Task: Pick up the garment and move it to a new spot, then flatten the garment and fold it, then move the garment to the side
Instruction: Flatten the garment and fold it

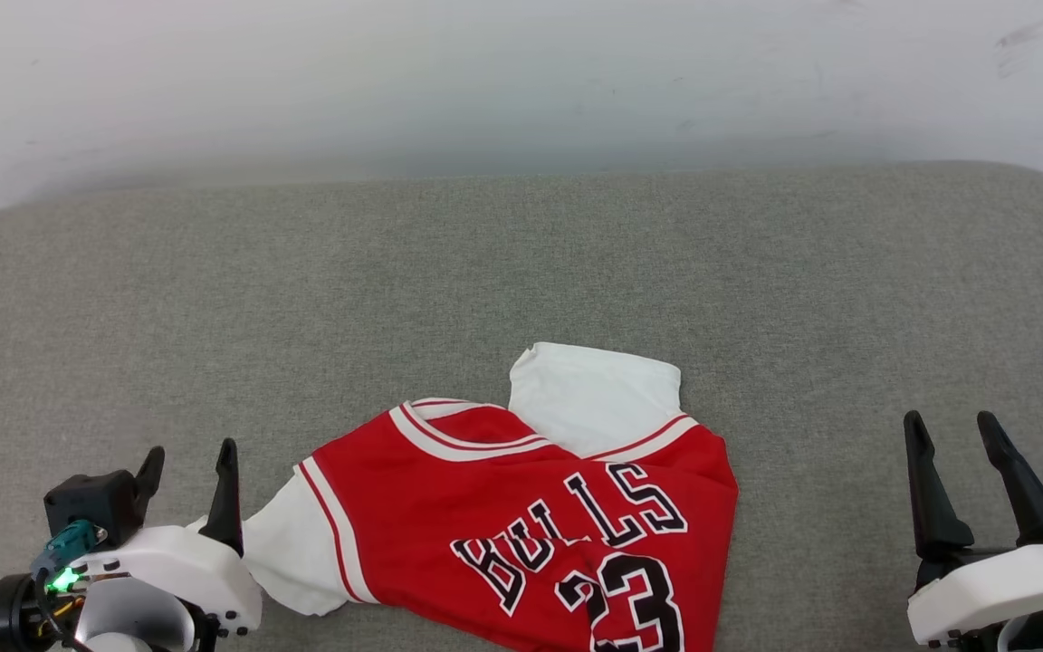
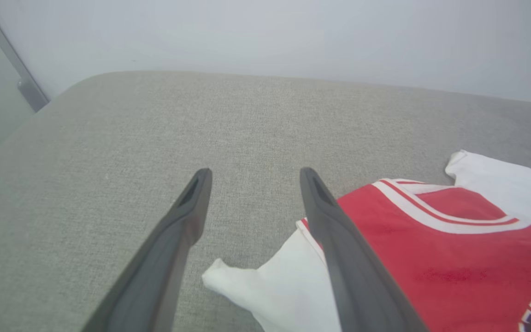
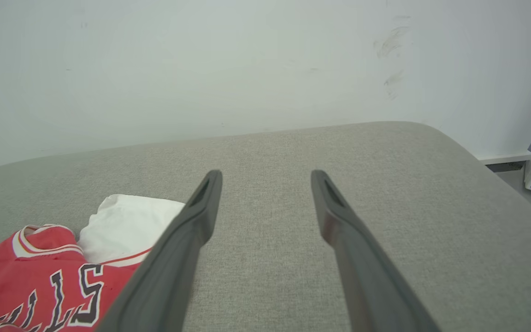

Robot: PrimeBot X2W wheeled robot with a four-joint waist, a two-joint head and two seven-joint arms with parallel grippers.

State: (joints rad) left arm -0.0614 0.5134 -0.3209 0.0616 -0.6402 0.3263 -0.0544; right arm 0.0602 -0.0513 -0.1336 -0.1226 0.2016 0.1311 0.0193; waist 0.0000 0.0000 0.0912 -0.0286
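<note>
Two sets of jaws stood apart, empty: left gripper [image 1: 193, 446] just beside the white sleeve [image 1: 291, 552], right gripper [image 1: 949, 417] well apart from the garment [image 1: 485, 507], rumpled on the cushion's [image 1: 521, 263] near side; thin fabric could bunch if pinched unevenly

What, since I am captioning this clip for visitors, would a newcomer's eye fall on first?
The red jersey-style shirt with black "BULLS 23" lettering stands out, lying rumpled at the near middle of the grey fabric cushion. The left gripper stands open right by its white short sleeve. The right gripper stands open well off to the other side, over bare cushion.
</note>
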